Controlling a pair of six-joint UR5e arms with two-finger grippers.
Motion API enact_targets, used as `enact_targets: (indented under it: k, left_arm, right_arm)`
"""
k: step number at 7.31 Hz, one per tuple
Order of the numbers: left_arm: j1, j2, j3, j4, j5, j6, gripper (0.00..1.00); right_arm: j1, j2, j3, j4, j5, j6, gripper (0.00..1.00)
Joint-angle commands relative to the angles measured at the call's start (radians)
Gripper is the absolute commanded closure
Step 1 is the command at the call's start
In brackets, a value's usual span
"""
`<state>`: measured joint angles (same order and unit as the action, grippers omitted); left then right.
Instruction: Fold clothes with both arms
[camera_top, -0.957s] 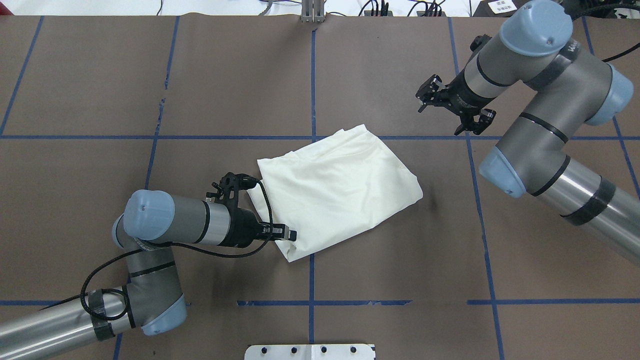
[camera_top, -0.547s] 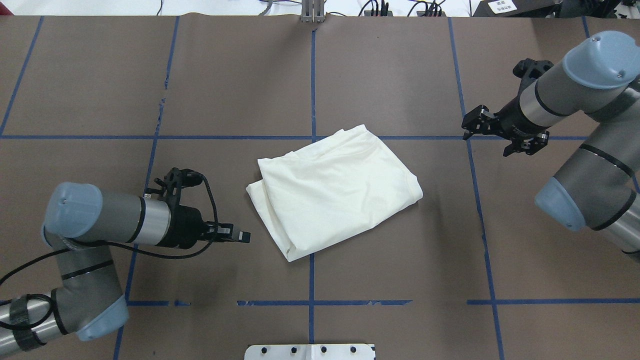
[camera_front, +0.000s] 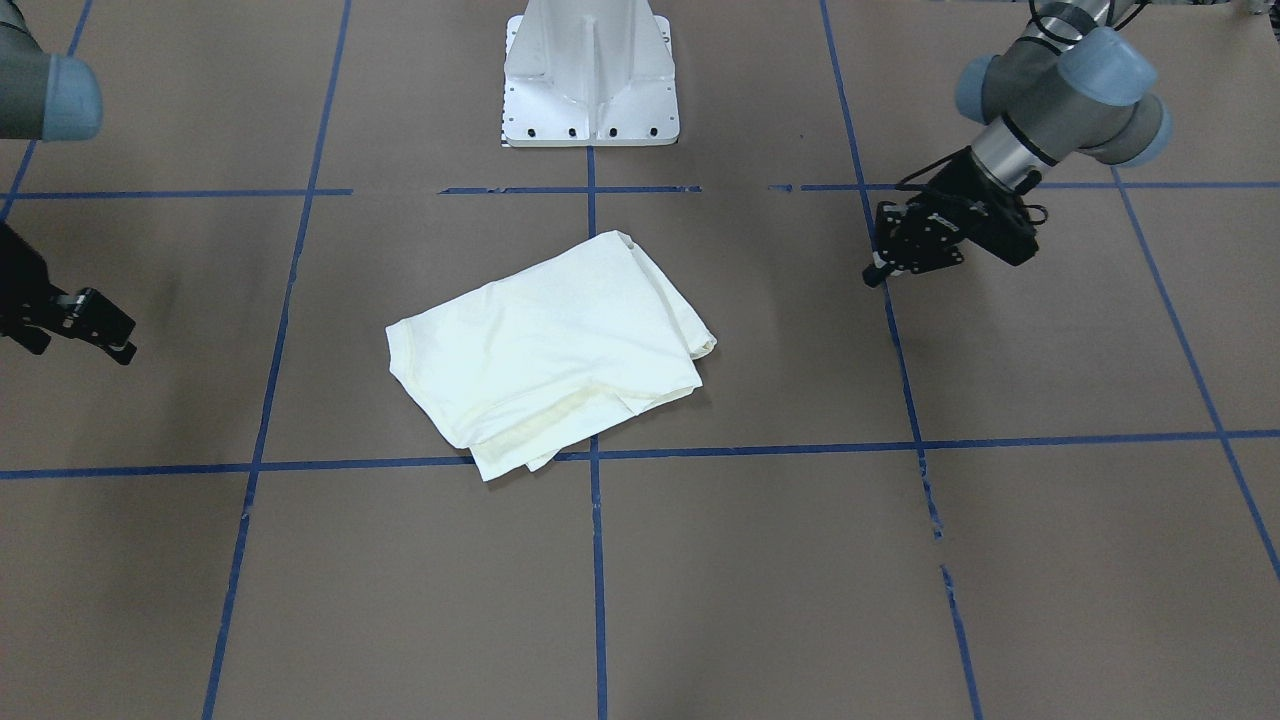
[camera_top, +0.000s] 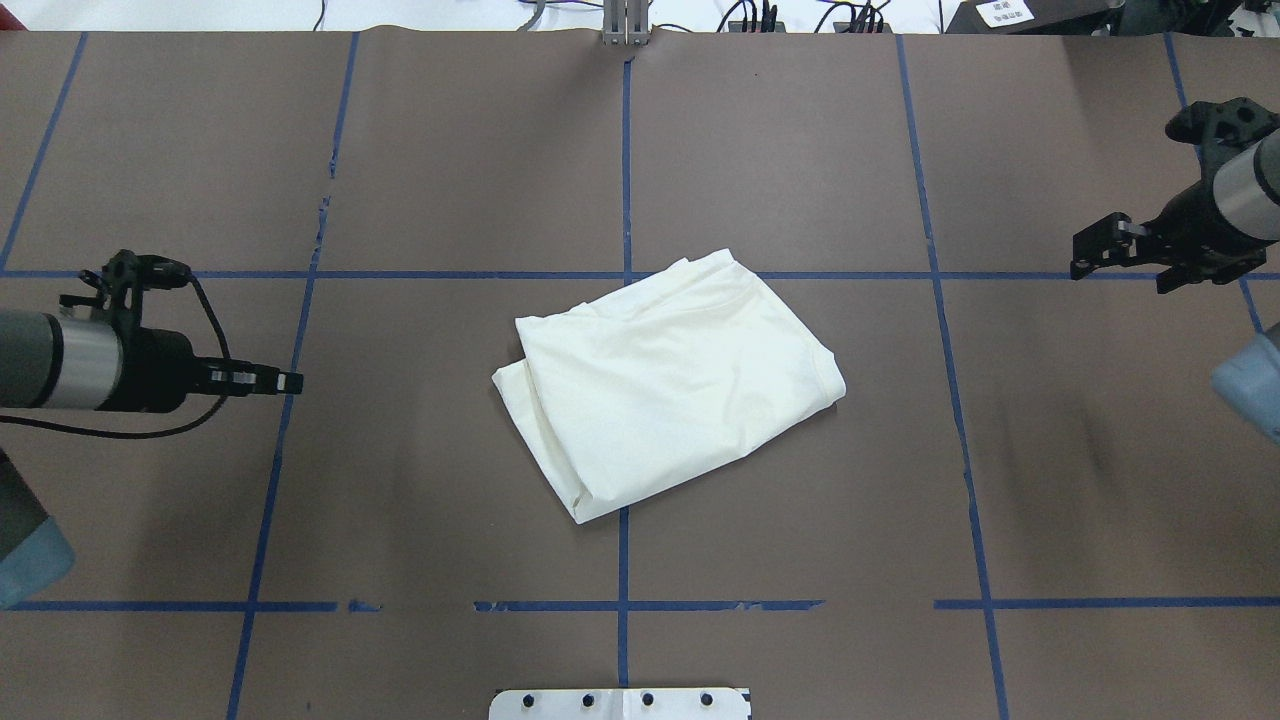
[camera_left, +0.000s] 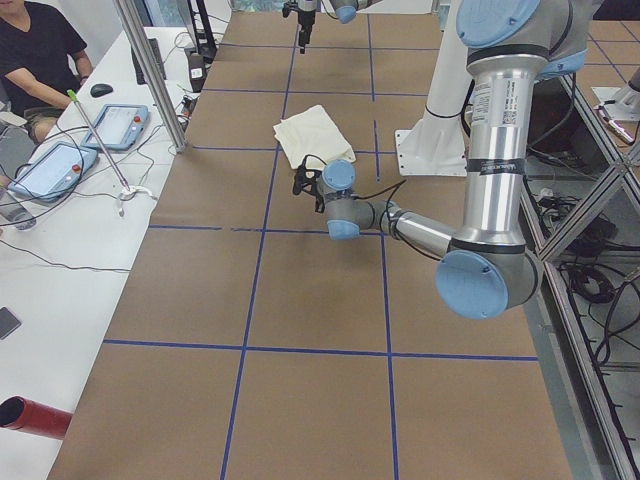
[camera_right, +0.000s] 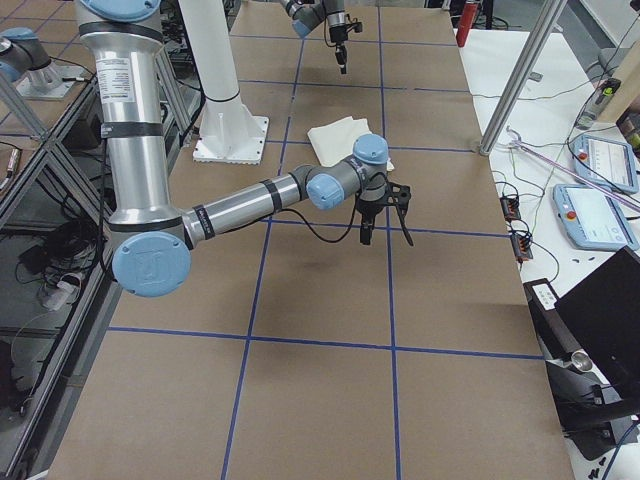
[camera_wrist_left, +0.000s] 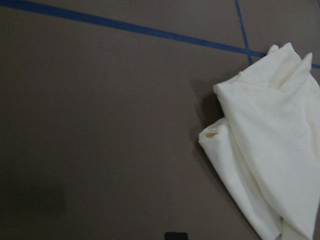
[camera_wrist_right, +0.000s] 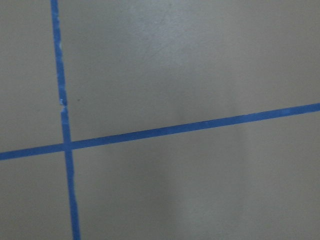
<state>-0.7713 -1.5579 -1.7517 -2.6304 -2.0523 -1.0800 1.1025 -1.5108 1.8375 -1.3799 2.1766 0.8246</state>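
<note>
Overhead exterior, cream shirt (camera_top: 670, 380) folded plain-side up, left tool (camera_top: 290, 381) pressed together, right tool (camera_top: 1120, 274) spread.

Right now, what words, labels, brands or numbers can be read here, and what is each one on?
None can be read.
White label, top right of the overhead view: print too small.
Shirt: plain cream side up, no lettering shows.
</note>
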Motion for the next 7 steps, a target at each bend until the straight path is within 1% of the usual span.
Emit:
enact_targets:
  k: [1, 2, 3, 4, 5, 6, 7]
  left_arm:
    - [-0.185, 0.030, -0.002, 0.203, -0.040, 0.345, 1.00]
    - [-0.285, 0.048, -0.002, 0.287, -0.086, 0.511, 0.88]
    - [-0.369, 0.056, -0.003, 0.381, -0.124, 0.667, 0.67]
    - [-0.472, 0.058, -0.005, 0.488, -0.164, 0.789, 0.57]
    - [-0.526, 0.064, -0.015, 0.583, -0.189, 0.898, 0.43]
    - [-0.578, 0.073, -0.052, 0.695, -0.228, 0.957, 0.05]
    - [-0.582, 0.105, -0.098, 0.740, -0.232, 0.957, 0.00]
  right_arm:
    - [0.089, -0.066, -0.003, -0.008, 0.020, -0.189, 0.00]
    - [0.126, -0.086, -0.009, -0.027, 0.043, -0.259, 0.00]
    - [0.172, -0.088, -0.010, -0.083, 0.081, -0.356, 0.00]
    - [0.218, -0.097, -0.011, -0.144, 0.095, -0.466, 0.00]
    - [0.243, -0.118, -0.012, -0.168, 0.095, -0.558, 0.00]
    - [0.269, -0.146, -0.014, -0.168, 0.095, -0.600, 0.00]
    - [0.279, -0.175, -0.014, -0.165, 0.095, -0.628, 0.00]
